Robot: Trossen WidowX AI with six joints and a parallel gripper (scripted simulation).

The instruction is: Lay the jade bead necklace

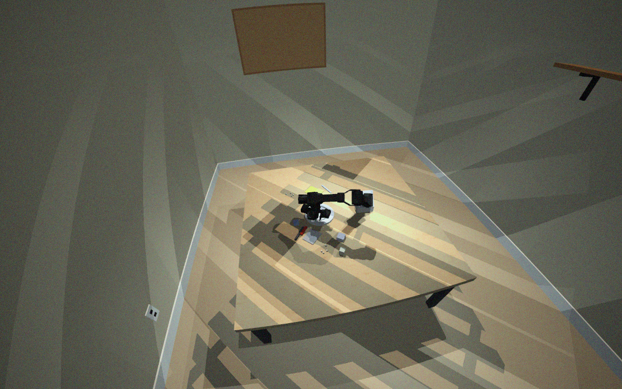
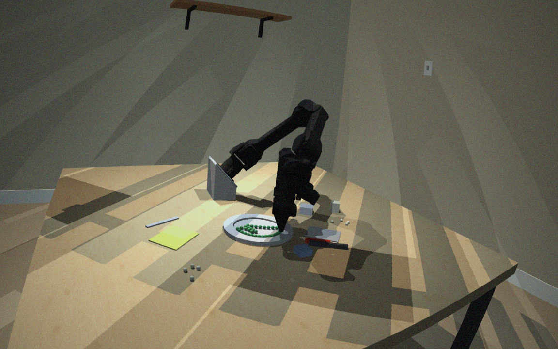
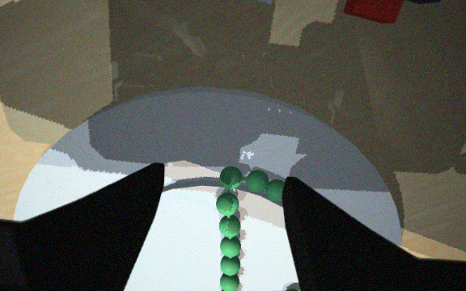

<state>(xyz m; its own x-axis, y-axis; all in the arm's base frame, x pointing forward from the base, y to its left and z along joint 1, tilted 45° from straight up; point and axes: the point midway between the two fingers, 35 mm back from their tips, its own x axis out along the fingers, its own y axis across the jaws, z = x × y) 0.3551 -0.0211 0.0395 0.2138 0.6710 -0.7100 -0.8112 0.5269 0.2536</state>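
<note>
over the round bead board (image 1: 330, 220) (image 2: 234, 236) (image 3: 201, 121), the end effector (image 1: 314, 217) (image 2: 280, 230) (image 3: 225, 179) stands apart around jade beads (image 2: 263, 235) (image 3: 230, 226).

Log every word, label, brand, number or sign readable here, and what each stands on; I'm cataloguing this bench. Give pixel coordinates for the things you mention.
None can be read.
The yellow-green square sheet (image 1: 312, 189) (image 2: 173, 237) and round light-grey bead board (image 1: 322, 219) (image 2: 232, 234) (image 3: 201, 121) show no legible writing; smaller things are too small to tell.

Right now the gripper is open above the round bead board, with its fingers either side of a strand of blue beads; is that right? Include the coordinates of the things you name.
Not quite: the beads in the strand (image 2: 260, 235) (image 3: 230, 246) are green, as the wrist view shows. The gripper (image 2: 281, 230) (image 3: 225, 179) is indeed open above the round bead board (image 2: 233, 236) (image 3: 201, 121), its fingers either side of them.
</note>
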